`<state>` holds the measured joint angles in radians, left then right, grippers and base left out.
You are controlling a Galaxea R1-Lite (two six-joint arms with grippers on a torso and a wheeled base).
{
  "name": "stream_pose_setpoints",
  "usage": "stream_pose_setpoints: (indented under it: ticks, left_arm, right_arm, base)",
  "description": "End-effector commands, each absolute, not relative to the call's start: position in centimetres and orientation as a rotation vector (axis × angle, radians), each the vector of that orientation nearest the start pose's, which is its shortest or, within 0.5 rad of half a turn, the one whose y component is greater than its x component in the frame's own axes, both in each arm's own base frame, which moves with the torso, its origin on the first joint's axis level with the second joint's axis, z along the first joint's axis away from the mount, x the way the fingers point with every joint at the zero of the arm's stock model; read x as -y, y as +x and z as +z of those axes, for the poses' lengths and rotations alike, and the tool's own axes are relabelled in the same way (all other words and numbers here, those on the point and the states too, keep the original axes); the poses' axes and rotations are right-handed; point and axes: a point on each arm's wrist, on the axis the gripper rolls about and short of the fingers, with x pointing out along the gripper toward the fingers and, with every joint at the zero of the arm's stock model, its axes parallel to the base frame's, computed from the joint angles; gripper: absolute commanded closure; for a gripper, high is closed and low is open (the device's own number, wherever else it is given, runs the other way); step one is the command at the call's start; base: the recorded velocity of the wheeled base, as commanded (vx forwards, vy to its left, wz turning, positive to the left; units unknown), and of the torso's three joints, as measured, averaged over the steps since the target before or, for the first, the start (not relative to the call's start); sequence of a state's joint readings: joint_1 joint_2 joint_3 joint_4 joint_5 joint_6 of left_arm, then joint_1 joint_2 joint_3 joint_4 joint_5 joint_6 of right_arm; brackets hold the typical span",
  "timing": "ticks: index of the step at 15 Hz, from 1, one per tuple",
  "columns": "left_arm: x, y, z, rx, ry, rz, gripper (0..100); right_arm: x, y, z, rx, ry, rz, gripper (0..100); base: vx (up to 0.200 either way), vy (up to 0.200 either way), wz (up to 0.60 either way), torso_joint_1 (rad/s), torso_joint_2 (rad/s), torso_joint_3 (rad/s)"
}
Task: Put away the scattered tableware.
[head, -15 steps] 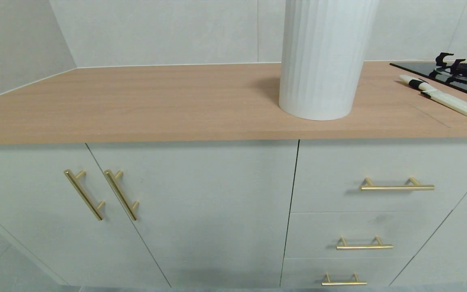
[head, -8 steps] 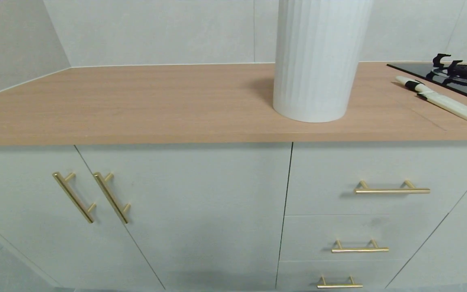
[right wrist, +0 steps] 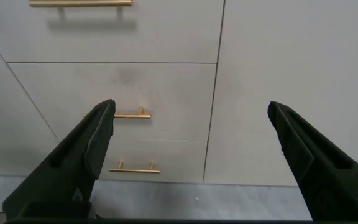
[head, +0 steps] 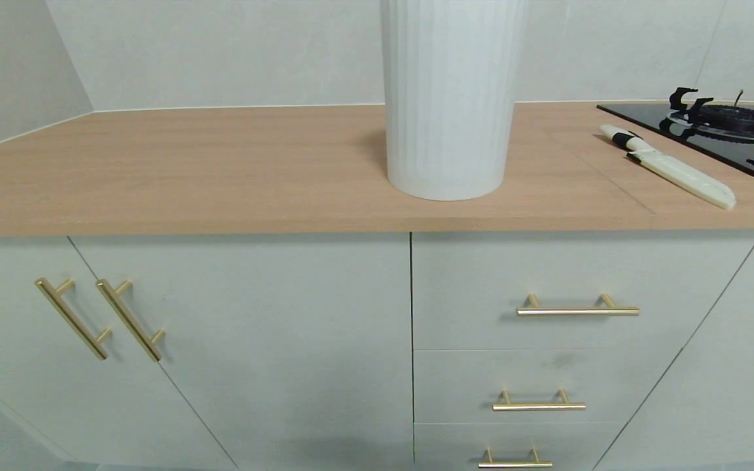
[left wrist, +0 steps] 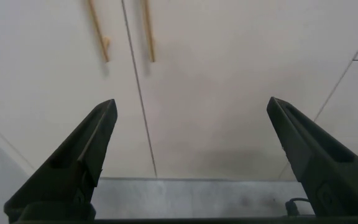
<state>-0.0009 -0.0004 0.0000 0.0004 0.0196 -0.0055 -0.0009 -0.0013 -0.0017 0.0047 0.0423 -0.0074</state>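
Centrally, ribbed white cylinder (head: 446, 98), woodgrain counter (head: 187, 170)

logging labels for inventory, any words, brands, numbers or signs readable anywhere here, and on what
None: no word, number or sign can be read in any view.
The tall white ribbed container, the white knife with a black band, the wooden countertop, the black gas hob and the pale cabinet fronts with gold bar handles show no print that can be made out.
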Motion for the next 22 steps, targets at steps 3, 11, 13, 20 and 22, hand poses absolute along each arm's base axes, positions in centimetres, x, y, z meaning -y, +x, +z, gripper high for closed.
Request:
stream_pose_setpoints:
  ticks: [3,11,13,20,22]
  left_arm:
    - [-0.04,-2.28,7.55,0.000,-0.006,0.020,0]
    - [-0.04,-2.28,7.55,0.000,-0.008,0.020,0]
    - [-0.04,-2.28,7.55,0.000,-0.008,0.020,0]
    - [-0.04,-2.28,7.55,0.000,-0.006,0.020,0]
    - [-0.04,-2.28,7.55,0.000,-0.006,0.020,0]
  right_arm:
    - [-0.10,-2.29,7.54,-0.003,-0.008,0.043,0]
    - [-0.10,-2.29,7.54,-0.003,-0.008,0.043,0]
    - [-0.10,-2.29,7.54,-0.003,-0.008,0.043,0]
    - [-0.10,-2.29,7.54,-0.003,-0.008,0.043,0]
    - [-0.10,-2.29,7.54,-0.003,-0.008,0.043,0]
  base:
    - [0.000,0.000,0.00,0.000,0.00,0.000]
    - [0.075,0.000,0.00,-0.001,0.00,0.000]
    - [0.000,0.000,0.00,0.000,0.00,0.000]
    - [0.000,0.000,0.00,0.000,0.00,0.000]
    - [0.000,0.000,0.00,0.000,0.00,0.000]
